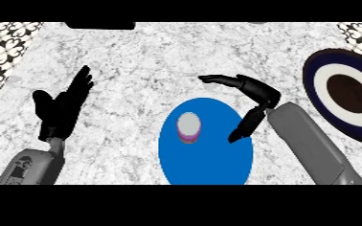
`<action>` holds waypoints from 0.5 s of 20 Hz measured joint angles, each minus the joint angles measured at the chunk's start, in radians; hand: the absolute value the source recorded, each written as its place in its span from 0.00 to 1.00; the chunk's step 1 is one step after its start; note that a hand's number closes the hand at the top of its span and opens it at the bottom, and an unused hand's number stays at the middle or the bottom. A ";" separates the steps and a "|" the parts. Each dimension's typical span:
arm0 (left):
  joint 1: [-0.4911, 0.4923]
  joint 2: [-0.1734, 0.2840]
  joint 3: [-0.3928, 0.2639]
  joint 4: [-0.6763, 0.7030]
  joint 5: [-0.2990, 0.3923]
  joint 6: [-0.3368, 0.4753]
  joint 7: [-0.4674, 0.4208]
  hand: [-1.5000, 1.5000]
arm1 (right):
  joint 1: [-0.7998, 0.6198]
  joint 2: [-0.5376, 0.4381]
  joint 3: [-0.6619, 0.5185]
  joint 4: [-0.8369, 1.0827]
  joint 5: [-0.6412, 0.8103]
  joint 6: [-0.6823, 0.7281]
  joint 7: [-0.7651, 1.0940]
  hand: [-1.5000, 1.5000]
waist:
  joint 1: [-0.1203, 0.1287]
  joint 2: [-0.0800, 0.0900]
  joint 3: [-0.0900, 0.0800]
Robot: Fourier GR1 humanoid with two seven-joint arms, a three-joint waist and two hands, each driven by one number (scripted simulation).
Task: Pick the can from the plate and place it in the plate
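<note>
A small can [188, 128] with a grey top and purple side stands upright on the blue plate [212, 163] in the lower middle. My right hand [256, 94] hovers just right of the can, open, with fingers stretched left above the plate's far edge and the thumb pointing down at the plate's right rim. It does not touch the can. A second plate [322, 76], dark blue with a white ring and dark centre, lies at the right edge. My left hand [62, 106] rests open at the left, fingers up.
The counter is grey-white marble. A dark object [100, 25] sits at the back edge, upper left. Patterned tiles [16, 40] show at the far left and top right corners.
</note>
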 measured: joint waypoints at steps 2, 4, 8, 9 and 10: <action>0.011 -0.001 0.009 -0.006 -0.008 -0.002 0.000 0.50 | -0.043 0.018 0.004 0.047 0.045 -0.001 -0.008 0.00 | -0.006 -0.002 0.000; -0.001 -0.003 0.027 0.010 -0.011 -0.011 0.007 0.50 | -0.067 0.028 0.002 0.052 0.075 0.009 0.004 0.00 | -0.014 -0.004 -0.001; -0.004 -0.017 0.038 0.020 -0.024 -0.014 0.008 0.50 | -0.107 0.044 0.025 0.043 0.138 0.033 0.066 0.00 | -0.022 -0.007 -0.001; -0.006 -0.015 0.047 0.028 -0.022 -0.020 0.003 0.50 | -0.119 0.048 0.031 0.047 0.153 0.044 0.080 0.00 | -0.022 -0.007 -0.001; 0.005 -0.015 0.048 0.019 -0.023 -0.026 0.002 0.50 | -0.127 0.046 0.037 0.057 0.172 0.052 0.079 0.00 | -0.021 -0.007 -0.001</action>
